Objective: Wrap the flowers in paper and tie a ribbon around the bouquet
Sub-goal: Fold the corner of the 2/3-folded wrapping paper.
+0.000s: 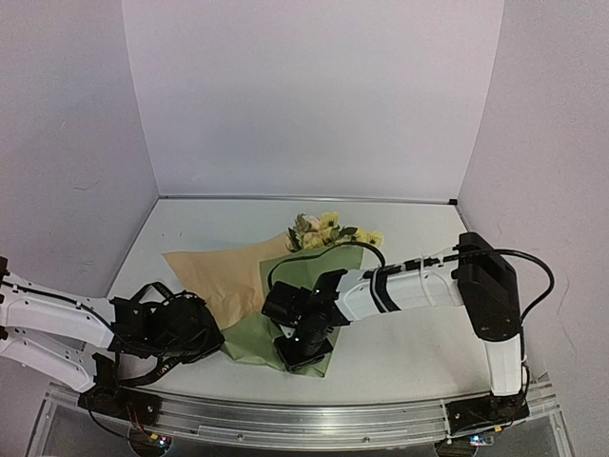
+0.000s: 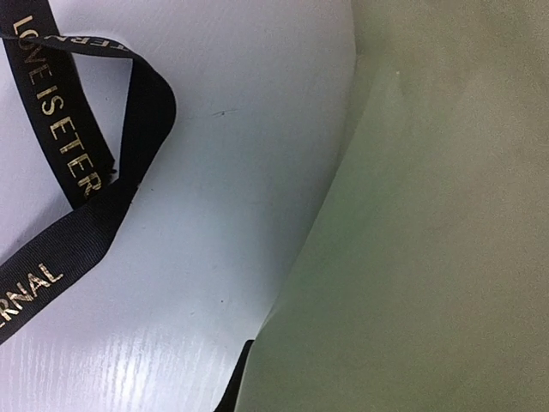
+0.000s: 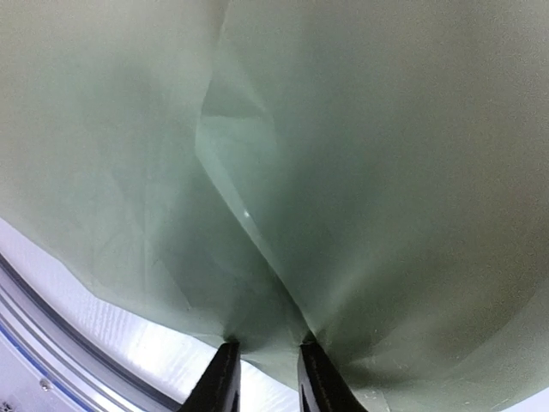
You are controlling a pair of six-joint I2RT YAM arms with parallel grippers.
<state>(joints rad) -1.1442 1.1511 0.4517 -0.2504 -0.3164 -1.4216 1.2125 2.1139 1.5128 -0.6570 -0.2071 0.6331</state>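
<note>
The flowers [image 1: 326, 230], pale yellow and cream, stick out of the far end of the paper [image 1: 319, 274]. The paper is folded over them olive-green side out, and its tan face [image 1: 221, 271] spreads to the left. My right gripper [image 1: 303, 354] is at the paper's near end. Its fingertips [image 3: 227, 354] stand a little apart, not yet gripping the green paper [image 3: 343, 172]. My left gripper [image 1: 211, 335] is at the paper's left near edge, shut on it. Green paper [image 2: 429, 240] covers its fingers except for a dark sliver. The black ribbon [image 2: 73, 146] with gold lettering loops on the table beside it.
Black cables [image 1: 152, 290] loop over the left wrist. A metal rail [image 1: 304, 419] runs along the near edge of the table, close below the right gripper. White walls [image 1: 304, 95] close the back and both sides.
</note>
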